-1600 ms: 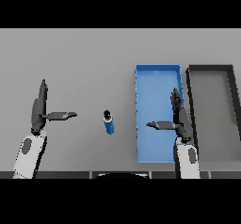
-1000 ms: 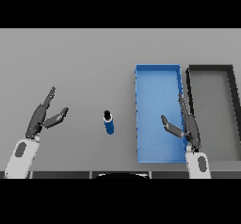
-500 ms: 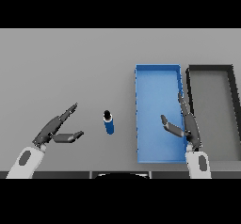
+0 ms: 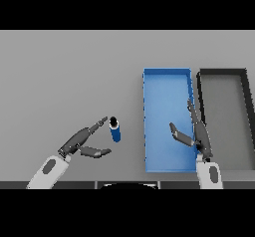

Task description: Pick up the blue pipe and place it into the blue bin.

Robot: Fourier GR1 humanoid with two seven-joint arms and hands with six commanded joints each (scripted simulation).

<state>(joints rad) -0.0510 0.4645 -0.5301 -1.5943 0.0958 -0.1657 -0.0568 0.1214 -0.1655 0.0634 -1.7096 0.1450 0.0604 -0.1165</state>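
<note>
On the grey worktop (image 4: 64, 71) our left robot hand (image 4: 82, 140), fingers spread apart, reaches just beside the upright blue pipe (image 4: 115, 130), so we judge the grasp comes next, then carrying it right to the blue bin (image 4: 167, 73), where the right robot hand (image 4: 195, 134) hovers open.
</note>
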